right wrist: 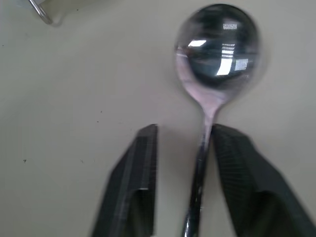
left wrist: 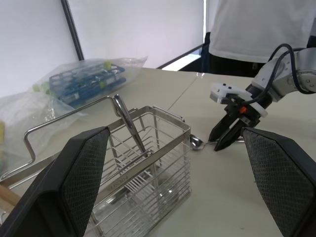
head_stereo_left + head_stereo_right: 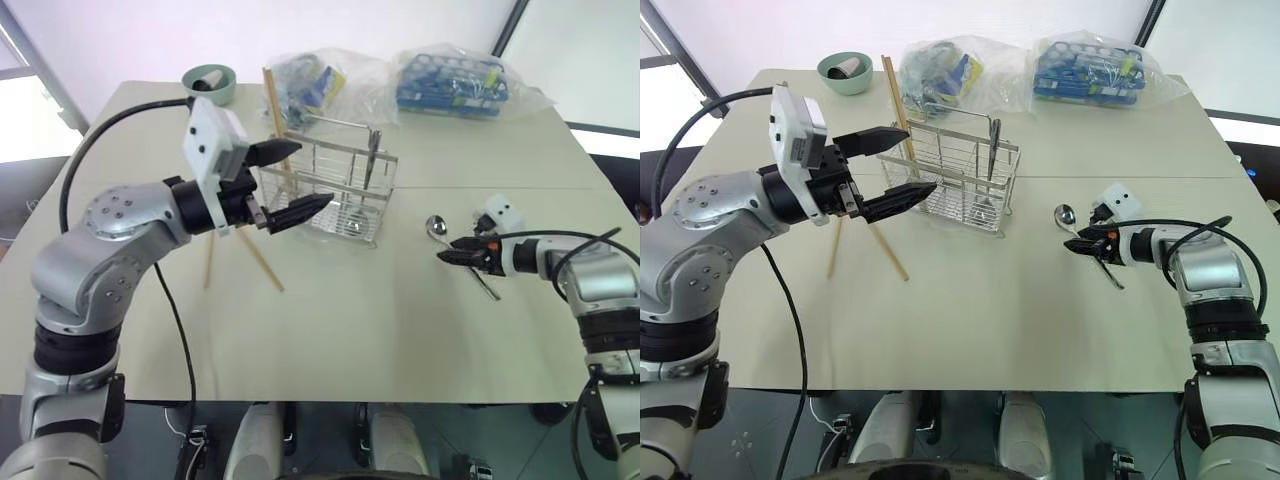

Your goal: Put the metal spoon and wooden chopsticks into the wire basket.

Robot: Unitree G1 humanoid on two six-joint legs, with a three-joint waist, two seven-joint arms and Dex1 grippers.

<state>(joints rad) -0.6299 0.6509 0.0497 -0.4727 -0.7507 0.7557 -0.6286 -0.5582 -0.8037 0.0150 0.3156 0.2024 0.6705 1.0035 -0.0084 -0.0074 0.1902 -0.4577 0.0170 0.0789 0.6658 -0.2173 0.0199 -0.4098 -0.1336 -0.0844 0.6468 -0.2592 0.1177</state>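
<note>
So the right gripper [image 1: 180, 182] is closing round the shiny silver spoon's [image 1: 217, 49] handle at right of frame, not yet pinching, while the left gripper [image 3: 290, 180], jaws spread wide, hovers by the silver wire basket [image 3: 330, 190] centre, probably to steady it.

A pale green bowl [image 3: 209, 82] sits at the table's [image 3: 400, 330] far left edge; two clear plastic bags lie along the far side, the left bag [image 3: 318, 82] holding dark and yellow items, the right bag [image 3: 455, 82] holding a blue rack; a person in a white shirt [image 2: 256, 24] stands beyond the table.
</note>
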